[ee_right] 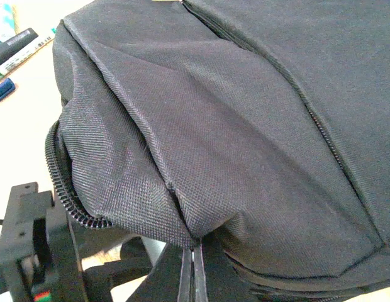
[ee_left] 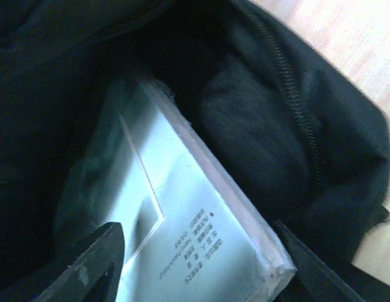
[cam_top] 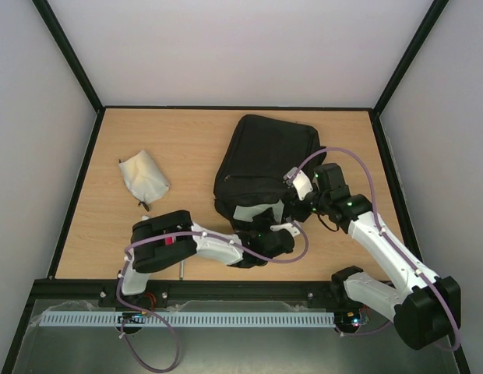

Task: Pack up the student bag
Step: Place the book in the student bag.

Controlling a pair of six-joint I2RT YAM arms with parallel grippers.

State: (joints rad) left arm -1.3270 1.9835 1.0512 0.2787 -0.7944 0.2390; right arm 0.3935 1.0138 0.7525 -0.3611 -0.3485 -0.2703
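The student bag (cam_top: 265, 152), a large black fabric backpack, lies on the table's right half with its opening toward me. My right gripper (ee_right: 194, 270) is shut on a fold of the bag's fabric (ee_right: 245, 126) and holds the zipped edge up; seen from above it (cam_top: 294, 181) is at the bag's near right side. My left gripper (ee_left: 198, 251) reaches into the opening. Its jaws stand apart over a pale plastic-wrapped book (ee_left: 182, 207) that lies inside against the dark lining (ee_left: 258, 126). The left finger sits in front of the book's face. From above, the book (cam_top: 249, 212) shows pale in the opening.
A white crumpled pouch (cam_top: 144, 178) lies on the left of the wooden table (cam_top: 187, 140). A thin pen-like item (cam_top: 181, 269) rests near the front edge. Pens (ee_right: 12, 44) lie beside the bag. Black frame rails border the table.
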